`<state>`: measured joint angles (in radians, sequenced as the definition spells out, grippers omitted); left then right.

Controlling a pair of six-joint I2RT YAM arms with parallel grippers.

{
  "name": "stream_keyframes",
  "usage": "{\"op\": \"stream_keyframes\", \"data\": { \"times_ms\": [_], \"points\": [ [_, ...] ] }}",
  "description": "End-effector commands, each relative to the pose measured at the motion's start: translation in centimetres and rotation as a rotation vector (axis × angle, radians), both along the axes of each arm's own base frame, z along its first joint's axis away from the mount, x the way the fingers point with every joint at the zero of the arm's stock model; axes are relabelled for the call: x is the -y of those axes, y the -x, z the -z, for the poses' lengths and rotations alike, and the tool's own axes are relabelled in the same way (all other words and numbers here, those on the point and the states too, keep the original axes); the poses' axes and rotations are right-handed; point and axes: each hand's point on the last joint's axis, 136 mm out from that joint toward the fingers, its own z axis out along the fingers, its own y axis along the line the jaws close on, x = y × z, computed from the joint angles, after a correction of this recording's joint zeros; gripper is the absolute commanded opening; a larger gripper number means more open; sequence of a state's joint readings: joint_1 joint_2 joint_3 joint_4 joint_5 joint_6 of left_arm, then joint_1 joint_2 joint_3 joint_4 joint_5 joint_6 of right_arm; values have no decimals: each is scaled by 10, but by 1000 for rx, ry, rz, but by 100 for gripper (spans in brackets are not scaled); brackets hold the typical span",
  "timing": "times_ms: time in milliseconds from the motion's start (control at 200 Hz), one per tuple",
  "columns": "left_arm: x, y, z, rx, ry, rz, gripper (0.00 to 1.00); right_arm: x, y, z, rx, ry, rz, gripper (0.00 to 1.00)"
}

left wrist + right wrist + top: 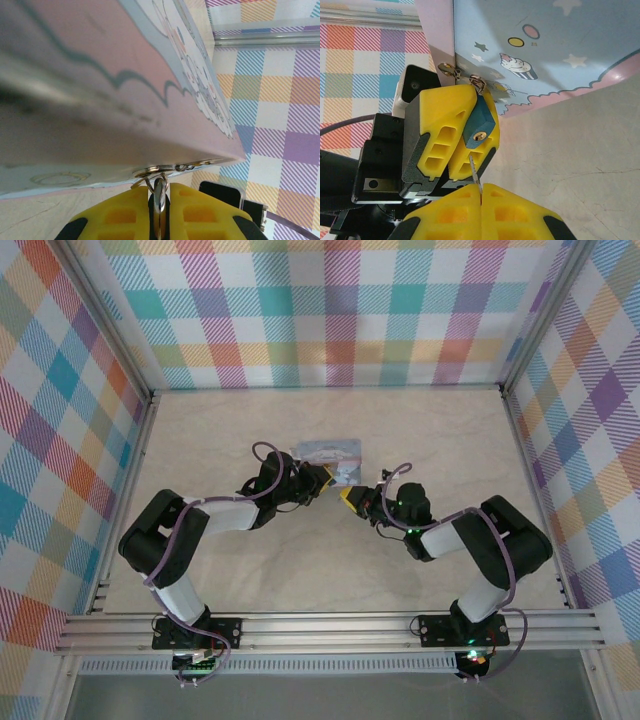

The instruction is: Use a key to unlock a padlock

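Right gripper (pixel 481 192) pinches key (pixel 474 170), blade pointing up; keyhole (pixel 479 135) just beyond tip, nearly in line (left gripper (pixel 161 200) clamps padlock (pixel 481 117)).

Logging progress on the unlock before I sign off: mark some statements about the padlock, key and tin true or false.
1. The left jaws grip the small blue-bodied padlock. True.
2. The thin dark metal key is already inserted. False: its tip stops just short of the brass keyhole.
3. The right jaws are shut on the key. True.
4. The padlock is free of the pale blue cartoon-printed tin. False: it is hooked onto the tin.
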<state>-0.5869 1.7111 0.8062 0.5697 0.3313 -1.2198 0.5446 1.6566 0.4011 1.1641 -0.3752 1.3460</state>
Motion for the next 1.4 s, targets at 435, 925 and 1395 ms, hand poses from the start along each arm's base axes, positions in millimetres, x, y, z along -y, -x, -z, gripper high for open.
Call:
{"op": "stream_keyframes", "data": {
  "times_ms": [435, 925, 1395],
  "points": [
    [6, 1, -12, 22, 68, 14, 11, -11, -14, -8, 55, 12, -10, 0],
    [6, -2, -13, 25, 67, 10, 11, 1, 1, 1, 36, 27, 4, 0],
    [8, 2, -12, 17, 79, 20, 11, -9, -14, -6, 66, 35, -3, 0]
  ]
}}
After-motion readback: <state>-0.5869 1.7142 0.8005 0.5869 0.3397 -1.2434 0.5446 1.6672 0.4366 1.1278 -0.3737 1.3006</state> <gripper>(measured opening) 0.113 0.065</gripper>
